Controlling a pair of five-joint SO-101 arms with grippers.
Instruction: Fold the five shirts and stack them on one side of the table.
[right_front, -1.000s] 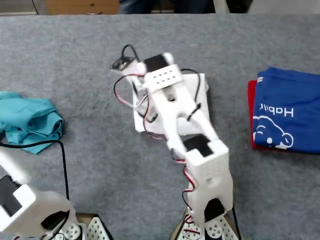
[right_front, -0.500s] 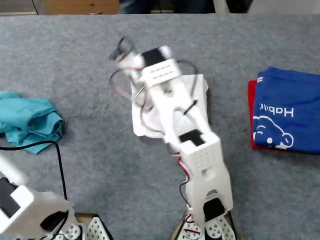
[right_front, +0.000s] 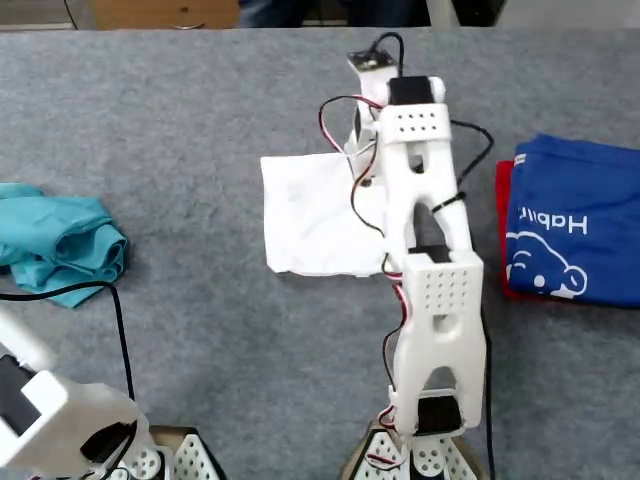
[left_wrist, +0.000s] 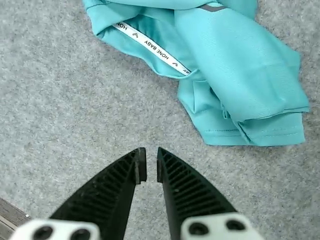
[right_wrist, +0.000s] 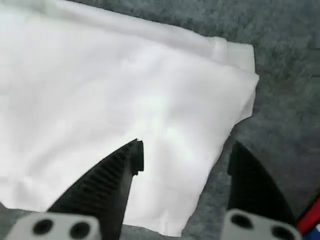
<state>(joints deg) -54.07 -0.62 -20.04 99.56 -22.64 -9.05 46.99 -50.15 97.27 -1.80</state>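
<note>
A folded white shirt (right_front: 312, 215) lies flat at the middle of the grey table (right_front: 180, 130). My right arm (right_front: 430, 220) stretches over its right edge. In the right wrist view my right gripper (right_wrist: 185, 156) hangs open above the white shirt (right_wrist: 100, 95), near a folded corner, with nothing between its fingers. A crumpled teal shirt (right_front: 60, 245) lies at the table's left edge. My left gripper (left_wrist: 148, 166) is shut and empty, hovering over bare table just short of the teal shirt (left_wrist: 225, 65). A folded blue shirt (right_front: 575, 235) rests on a red one (right_front: 503, 230) at the right.
The left arm's base (right_front: 60, 425) sits at the near left corner with a black cable (right_front: 125, 330) looping beside it. Bare grey table lies between the teal and white shirts and along the far side.
My right arm has swung from the white shirt's far left corner to its right edge. The white shirt now lies flatter and mostly uncovered. The left arm barely moved.
</note>
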